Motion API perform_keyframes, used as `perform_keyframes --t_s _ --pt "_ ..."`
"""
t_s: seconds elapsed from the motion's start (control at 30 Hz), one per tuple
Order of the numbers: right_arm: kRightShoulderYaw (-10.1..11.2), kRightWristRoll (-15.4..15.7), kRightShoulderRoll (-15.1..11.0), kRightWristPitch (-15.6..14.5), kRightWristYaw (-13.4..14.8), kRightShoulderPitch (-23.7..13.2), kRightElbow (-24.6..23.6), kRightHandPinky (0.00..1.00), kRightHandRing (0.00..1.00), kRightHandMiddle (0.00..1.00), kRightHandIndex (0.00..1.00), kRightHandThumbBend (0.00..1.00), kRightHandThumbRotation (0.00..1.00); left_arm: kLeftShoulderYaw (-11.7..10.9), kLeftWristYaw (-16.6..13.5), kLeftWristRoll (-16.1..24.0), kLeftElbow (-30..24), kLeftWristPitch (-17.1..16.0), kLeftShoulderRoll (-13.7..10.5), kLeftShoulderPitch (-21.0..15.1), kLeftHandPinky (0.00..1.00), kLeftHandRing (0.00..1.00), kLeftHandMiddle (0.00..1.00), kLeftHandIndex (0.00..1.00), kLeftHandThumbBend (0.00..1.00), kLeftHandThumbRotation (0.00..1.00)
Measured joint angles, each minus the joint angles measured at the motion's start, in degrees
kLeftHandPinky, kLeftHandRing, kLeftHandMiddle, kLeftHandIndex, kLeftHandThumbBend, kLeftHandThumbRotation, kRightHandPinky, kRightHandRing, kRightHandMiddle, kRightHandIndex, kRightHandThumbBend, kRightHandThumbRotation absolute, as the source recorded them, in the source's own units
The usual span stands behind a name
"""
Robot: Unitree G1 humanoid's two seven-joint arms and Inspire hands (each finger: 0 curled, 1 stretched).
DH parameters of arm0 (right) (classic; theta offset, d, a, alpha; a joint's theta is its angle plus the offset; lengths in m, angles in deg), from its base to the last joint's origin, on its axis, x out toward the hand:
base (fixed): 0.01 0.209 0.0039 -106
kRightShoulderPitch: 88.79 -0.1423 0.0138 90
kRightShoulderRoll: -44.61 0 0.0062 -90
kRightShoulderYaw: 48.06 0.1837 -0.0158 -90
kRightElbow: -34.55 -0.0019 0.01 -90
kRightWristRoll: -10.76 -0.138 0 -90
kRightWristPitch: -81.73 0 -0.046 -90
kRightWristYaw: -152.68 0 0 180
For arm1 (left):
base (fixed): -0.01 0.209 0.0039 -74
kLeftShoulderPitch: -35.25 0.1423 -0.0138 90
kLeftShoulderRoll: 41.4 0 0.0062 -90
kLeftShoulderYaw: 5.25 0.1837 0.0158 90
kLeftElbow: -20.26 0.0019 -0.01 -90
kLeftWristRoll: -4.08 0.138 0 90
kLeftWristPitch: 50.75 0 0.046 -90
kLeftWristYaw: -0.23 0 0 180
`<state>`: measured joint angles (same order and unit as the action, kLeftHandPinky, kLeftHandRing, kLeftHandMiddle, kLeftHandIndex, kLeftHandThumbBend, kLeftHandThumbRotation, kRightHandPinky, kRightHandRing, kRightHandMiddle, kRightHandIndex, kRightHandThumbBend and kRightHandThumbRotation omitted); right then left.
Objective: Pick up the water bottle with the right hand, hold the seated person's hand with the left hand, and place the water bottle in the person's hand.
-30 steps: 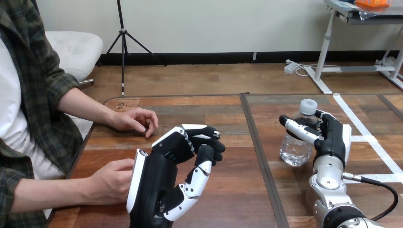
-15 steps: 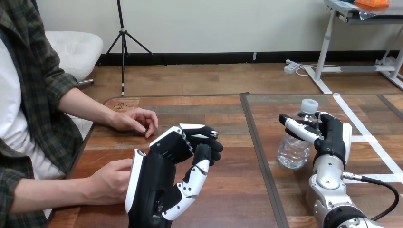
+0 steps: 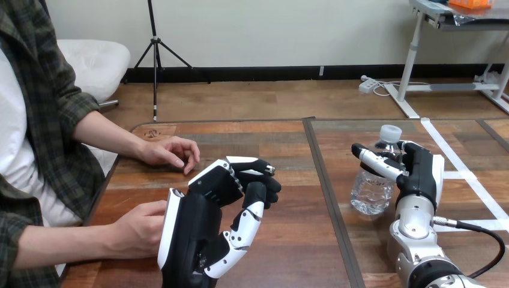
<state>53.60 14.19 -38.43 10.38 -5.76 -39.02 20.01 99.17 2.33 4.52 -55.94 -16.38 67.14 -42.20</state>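
Water bottle (image 3: 371, 187) in right robot hand's (image 3: 421, 173) grip; left robot hand (image 3: 207, 201) curled, empty; bare table (image 3: 303, 240) between.

water bottle (image 3: 371, 193) partly behind right hand (image 3: 421, 173)

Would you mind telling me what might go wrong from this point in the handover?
1. The right hand grips the water bottle high, near its shoulder, so it could tilt or slip in transit.
2. The left hand has its fingers curled on nothing, and the person's near hand lies beside its back, not in it; the handover may lack support.
3. The left hand stands between bottle and person, so the bottle might bump it.
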Motion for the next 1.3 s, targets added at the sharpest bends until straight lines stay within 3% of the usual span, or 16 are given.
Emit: perform_keyframes --t_s 0.93,1.3 --pt "-0.61 1.91 -0.15 0.36 0.3 0.01 0.04 0.44 0.47 0.5 0.5 0.76 0.0 -0.01 0.0 -0.48 0.27 -0.6 0.01 -0.01 0.36 0.44 0.49 0.54 0.19 0.23" --pt "-0.28 1.32 -0.1 2.43 -1.15 0.24 0.17 0.42 0.45 0.49 0.49 0.75 0.0 -0.02 -0.18 -0.35 0.32 -0.64 0.01 -0.01 0.35 0.44 0.49 0.53 0.19 0.22"
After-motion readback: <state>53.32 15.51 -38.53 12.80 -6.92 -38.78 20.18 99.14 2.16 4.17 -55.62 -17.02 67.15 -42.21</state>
